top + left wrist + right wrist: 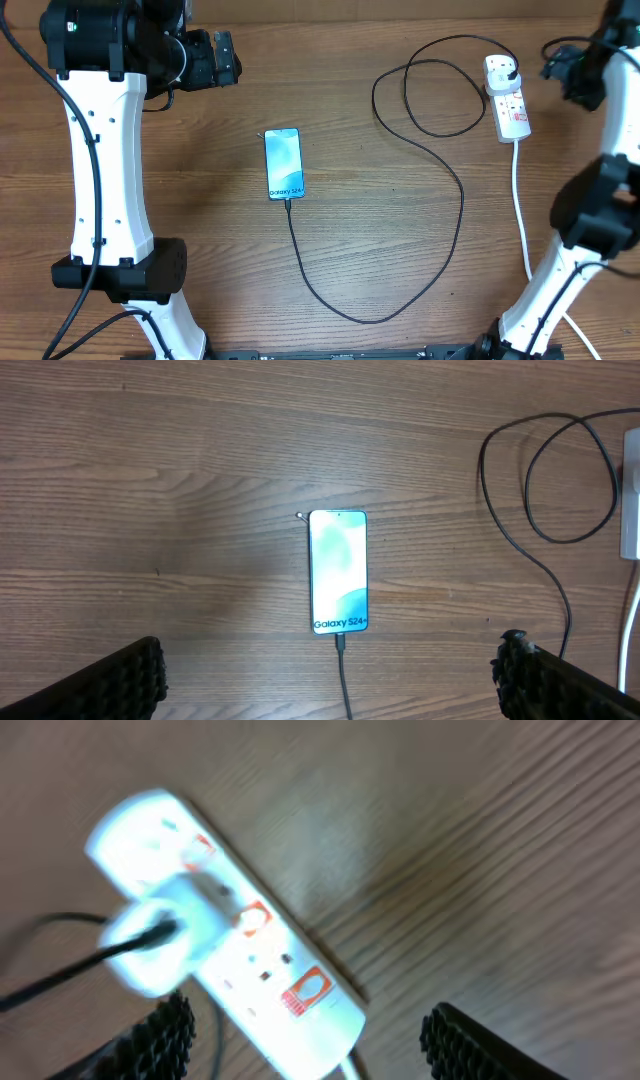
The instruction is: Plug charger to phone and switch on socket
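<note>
Your left gripper hangs over the far left of the wooden table with its jaws spread as wide as they go. It holds nothing and touches nothing. In the wrist view its black ribbed fingers frame the scene from the two near corners.

To the right, near the middle of the table, the phone lies flat with its screen up. It is a slim rectangle with a black edge and a light blue display with dark lettering at the near end. The thin black cable meets its near short edge. From there the cable runs toward you, sweeps right in a broad curve, then coils into two loose loops at the far right.

The loops end at a white plug, seated in the far end of the power strip. The strip is a long white plastic bar with red markings. A thick white cord leaves its near end.

Your right gripper is just right of the strip's far end, its jaws parted and gripping nothing. Its dark ribbed fingers straddle the strip in the wrist view. That view is too blurred to show whether they touch it.
</note>
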`<state>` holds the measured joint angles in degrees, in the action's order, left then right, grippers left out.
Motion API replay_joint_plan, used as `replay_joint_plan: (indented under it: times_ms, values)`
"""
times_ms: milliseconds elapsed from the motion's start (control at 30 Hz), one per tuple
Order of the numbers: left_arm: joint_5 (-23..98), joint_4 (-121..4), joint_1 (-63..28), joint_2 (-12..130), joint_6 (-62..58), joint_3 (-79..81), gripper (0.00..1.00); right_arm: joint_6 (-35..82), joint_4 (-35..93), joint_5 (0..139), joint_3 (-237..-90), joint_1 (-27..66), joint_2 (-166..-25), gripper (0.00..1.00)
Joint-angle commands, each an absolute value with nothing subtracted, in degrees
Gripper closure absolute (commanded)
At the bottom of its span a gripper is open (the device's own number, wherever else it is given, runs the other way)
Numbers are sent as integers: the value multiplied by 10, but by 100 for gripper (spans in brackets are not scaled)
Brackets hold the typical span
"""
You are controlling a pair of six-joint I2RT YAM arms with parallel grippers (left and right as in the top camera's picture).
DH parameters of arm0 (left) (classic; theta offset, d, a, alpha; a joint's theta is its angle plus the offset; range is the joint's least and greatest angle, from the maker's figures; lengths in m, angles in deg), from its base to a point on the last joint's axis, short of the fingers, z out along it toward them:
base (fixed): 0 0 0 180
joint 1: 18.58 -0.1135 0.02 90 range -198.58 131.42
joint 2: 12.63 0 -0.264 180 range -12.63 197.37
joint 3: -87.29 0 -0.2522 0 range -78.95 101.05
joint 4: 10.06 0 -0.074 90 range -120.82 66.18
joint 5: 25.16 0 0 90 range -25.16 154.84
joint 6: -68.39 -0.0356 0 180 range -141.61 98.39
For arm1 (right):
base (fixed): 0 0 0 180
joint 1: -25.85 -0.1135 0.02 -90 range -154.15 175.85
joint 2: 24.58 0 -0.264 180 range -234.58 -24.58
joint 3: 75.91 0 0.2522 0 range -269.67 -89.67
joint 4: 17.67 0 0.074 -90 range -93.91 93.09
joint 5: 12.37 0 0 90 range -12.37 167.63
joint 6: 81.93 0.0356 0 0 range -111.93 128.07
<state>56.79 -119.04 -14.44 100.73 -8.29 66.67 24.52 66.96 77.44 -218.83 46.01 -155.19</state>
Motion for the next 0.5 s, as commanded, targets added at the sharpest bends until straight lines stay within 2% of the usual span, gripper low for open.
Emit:
replay_joint_plan:
  times_ms: [0,267,467]
  values:
    - [574,-1192,-140,999,-90,675,0,241,709,745,-2210,452,-1465,27]
    - [574,-1192,-140,999,-90,675,0,174,791,621,-2210,442,-1368,28]
    - [574,-1192,-140,999,-90,675,0,150,845,608,-2210,418,-1289,28]
